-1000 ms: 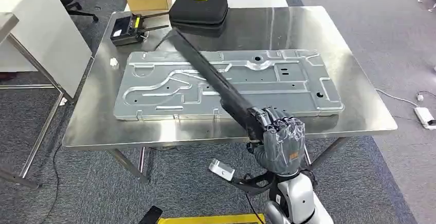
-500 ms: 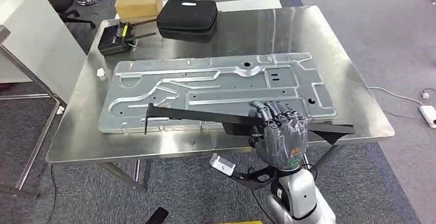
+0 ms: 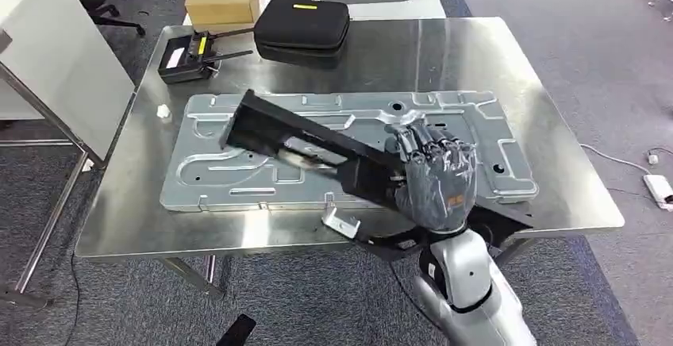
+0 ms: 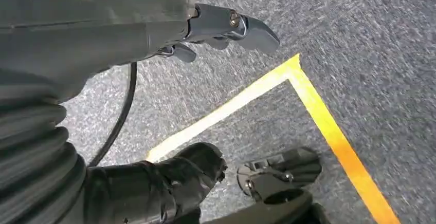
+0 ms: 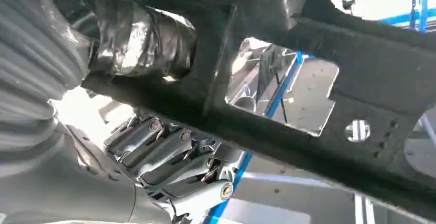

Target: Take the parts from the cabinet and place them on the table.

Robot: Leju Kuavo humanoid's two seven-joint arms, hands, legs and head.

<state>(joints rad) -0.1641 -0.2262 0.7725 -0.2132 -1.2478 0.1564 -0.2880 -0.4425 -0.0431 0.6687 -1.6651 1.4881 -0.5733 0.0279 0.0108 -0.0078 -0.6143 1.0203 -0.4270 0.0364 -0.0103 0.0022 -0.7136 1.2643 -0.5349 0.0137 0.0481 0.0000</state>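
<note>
Right hand grips the long black part, held tilted over the stamped metal plate on the bench. Left hand hangs over carpet, fingers apart, holding nothing.

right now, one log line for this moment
right hand: holds black part | part: tilted over metal panel on table | left hand: hangs over floor, holds nothing
</note>
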